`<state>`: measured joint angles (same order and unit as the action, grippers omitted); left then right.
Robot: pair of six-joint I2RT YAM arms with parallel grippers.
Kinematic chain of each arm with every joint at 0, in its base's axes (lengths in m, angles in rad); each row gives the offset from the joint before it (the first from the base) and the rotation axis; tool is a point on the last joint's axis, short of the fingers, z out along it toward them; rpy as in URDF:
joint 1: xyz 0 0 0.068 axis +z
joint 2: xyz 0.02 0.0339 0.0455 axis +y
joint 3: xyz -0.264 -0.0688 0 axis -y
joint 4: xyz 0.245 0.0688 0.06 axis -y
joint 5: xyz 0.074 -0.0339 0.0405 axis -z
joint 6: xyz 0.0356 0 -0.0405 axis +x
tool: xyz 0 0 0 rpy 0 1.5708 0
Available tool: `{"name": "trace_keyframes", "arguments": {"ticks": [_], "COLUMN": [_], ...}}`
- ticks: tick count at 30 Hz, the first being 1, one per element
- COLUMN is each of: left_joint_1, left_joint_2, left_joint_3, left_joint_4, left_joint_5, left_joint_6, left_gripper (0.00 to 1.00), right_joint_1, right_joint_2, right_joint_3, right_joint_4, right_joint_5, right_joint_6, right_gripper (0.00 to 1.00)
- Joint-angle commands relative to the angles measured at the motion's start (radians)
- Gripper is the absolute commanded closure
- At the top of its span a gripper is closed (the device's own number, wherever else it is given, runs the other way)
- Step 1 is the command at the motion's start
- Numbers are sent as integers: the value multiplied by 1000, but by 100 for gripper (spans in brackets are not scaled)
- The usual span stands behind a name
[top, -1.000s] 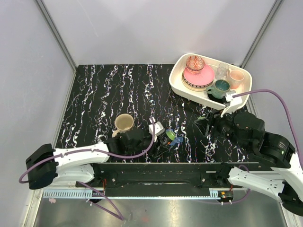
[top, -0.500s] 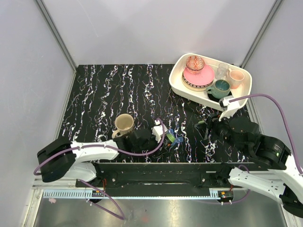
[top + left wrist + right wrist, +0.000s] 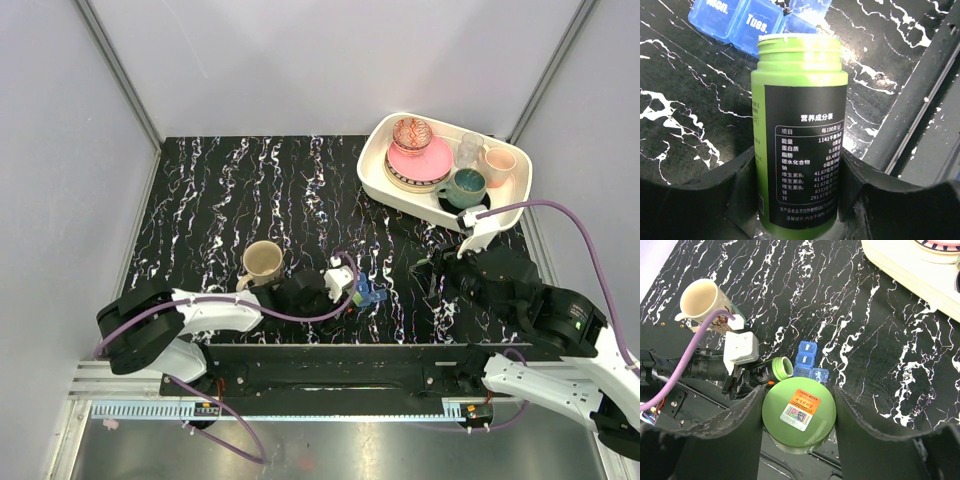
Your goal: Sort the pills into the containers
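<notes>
- Left wrist view: the left gripper (image 3: 799,167) is closed around a green bottle (image 3: 799,135), one black finger pressing on each side of its lower half.
- The bottle has no cap on its threaded neck. A black label with white Chinese nutrition text faces the camera.
- Just past the bottle's mouth lies the blue pill box (image 3: 747,25) on the black, white-veined table (image 3: 685,100). Two closed lids read "Mon." and "Tues."; whether the next lid is up or down is hard to tell.
- Right wrist view: the right gripper (image 3: 799,415) clamps a round green object (image 3: 799,412) between its two fingers. It is seen end-on with an orange sticker and a small code square on its face. It is the bottle's cap.
- Above it and to the left in this view, the bottle lies on its side in the left gripper, mouth just beside the pill box's row of three little compartments.
- A beige mug (image 3: 702,300) stands behind the left arm, handle toward the left.
- Top external view: both grippers sit near the table's front edge, well apart, with the pill box between them, close to the left one.
- A cream tray (image 3: 375,175) at the far right corner holds a pink plate, a teal mug, a clear glass and a peach cup.
</notes>
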<state>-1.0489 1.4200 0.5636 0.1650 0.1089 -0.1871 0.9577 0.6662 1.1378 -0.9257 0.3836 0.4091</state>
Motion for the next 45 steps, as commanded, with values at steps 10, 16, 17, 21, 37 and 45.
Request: {"name": "trace_keyframes", "arguments": {"ticks": [10, 16, 17, 21, 37, 45], "left_joint_1": [3, 3, 3, 3, 3, 3], "left_joint_2": [43, 66, 68, 74, 92, 125], "left_joint_3": [107, 139, 140, 177, 254, 292], "left_joint_4": [-73, -116, -120, -162, -315, -364], "left_joint_5": [-23, -20, -20, -26, -37, -29], "left_joint_6": [41, 49, 51, 60, 98, 124], "left_gripper": [100, 100, 100, 100, 100, 100], "right_joint_1": [4, 4, 3, 3, 4, 4], "right_joint_2": [-14, -22, -23, -25, -31, -36], "right_joint_3": [-6, -7, -6, -1, 10, 13], "right_joint_4": [5, -9, -10, -15, -27, -30], "right_joint_5": [29, 44, 49, 57, 98, 107], "right_joint_6": [2, 10, 10, 10, -13, -15], "right_gripper": [100, 100, 100, 100, 100, 100]}}
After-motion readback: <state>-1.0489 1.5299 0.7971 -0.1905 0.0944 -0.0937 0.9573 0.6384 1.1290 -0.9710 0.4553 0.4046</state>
